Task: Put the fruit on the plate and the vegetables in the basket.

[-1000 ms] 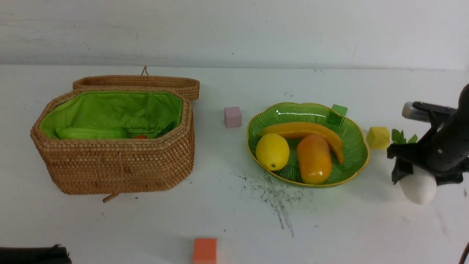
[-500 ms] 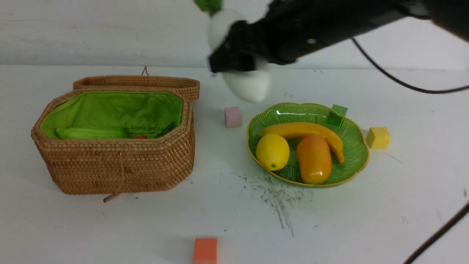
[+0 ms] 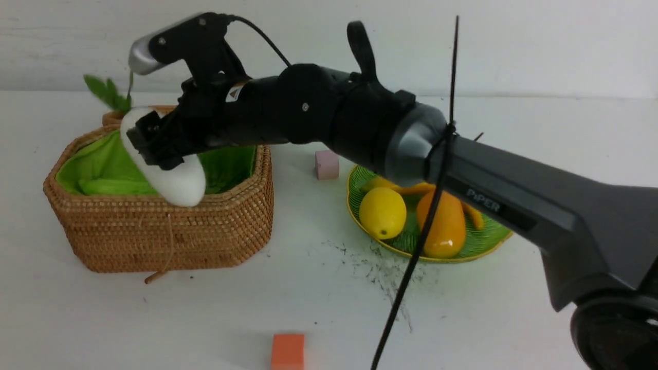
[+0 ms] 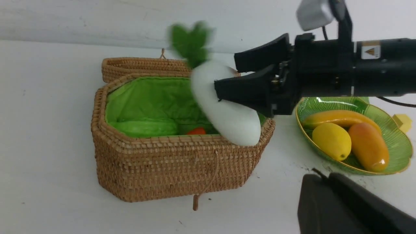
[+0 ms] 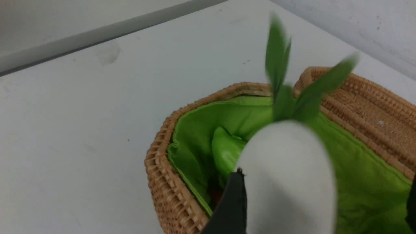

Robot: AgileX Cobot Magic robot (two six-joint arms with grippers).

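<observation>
In the front view the right gripper [image 3: 159, 146], reaching across over the basket [image 3: 169, 231], has its jaws on either side of the radish [image 3: 177, 180]; whether they pinch it I cannot tell. The lemon [image 3: 382, 212], mango [image 3: 445, 226] and banana [image 3: 470, 213] lie on the plate [image 3: 360, 218]. In the left wrist view the gourd [image 4: 146, 127] and carrot [image 4: 196, 131] lie in the basket below the tilted radish, and the left gripper shows only as a dark body, taken as pressed together; the right wrist view shows the radish's white body between the fingers [image 5: 231, 204] above the green lining.

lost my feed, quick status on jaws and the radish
Right gripper jaws spread around radish, over basket. Left gripper shut, idle. Gourd and carrot inside; drop path looks clear.
</observation>
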